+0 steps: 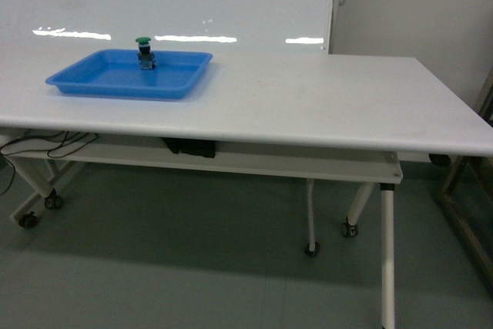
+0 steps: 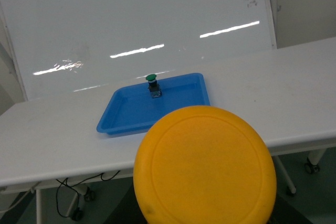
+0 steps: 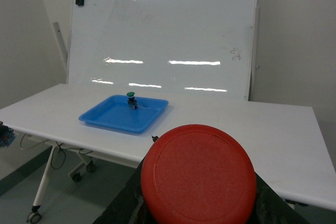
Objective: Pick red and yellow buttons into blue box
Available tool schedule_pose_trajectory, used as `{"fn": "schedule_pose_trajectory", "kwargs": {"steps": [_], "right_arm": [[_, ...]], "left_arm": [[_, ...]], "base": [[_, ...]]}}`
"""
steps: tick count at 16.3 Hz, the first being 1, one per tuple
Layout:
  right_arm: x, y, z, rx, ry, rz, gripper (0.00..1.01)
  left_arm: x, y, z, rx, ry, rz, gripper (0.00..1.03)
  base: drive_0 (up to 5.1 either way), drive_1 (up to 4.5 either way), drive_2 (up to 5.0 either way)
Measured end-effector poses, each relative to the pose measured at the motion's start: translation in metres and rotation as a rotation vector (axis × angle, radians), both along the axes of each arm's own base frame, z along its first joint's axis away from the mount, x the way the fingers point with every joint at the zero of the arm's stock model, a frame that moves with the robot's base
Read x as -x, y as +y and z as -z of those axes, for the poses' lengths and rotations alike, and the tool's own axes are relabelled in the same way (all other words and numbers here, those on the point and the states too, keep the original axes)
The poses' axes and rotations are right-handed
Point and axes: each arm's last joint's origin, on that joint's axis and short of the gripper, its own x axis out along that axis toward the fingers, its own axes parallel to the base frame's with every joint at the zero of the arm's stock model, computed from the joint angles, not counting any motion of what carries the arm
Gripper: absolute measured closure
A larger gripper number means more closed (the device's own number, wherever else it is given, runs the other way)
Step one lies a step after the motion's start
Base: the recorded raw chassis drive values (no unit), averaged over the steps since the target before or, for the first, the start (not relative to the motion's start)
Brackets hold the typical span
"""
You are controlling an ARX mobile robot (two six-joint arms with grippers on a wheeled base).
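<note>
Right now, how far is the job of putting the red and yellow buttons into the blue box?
Nothing is delivered: the blue box holds only a green button. The yellow button fills the left wrist view and the red button the right, apparently carried. Both must still go in.

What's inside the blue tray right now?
Only a green-capped push button stands upright in the blue tray, near its far edge. No red or yellow button lies in it; the button hides a small patch of tray floor.

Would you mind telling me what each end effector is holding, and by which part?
Left: the yellow button. Right: the red button. Each cap faces its wrist camera and hides the hold, presumably on the body.
</note>
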Motion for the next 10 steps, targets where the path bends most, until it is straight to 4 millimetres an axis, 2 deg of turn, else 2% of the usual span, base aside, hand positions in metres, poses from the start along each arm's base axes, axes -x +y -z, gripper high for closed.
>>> {"fn": "schedule_pose_trajectory", "kwargs": {"steps": [10], "right_arm": [[-0.0004,0.0001,0.0009,0.002,0.007,0.001,0.73]], "left_arm": [[-0.0001,0.0000,0.0004,0.000,0.003,0.000,0.80]], "base": [[4.7,-3.79,-0.9]]}}
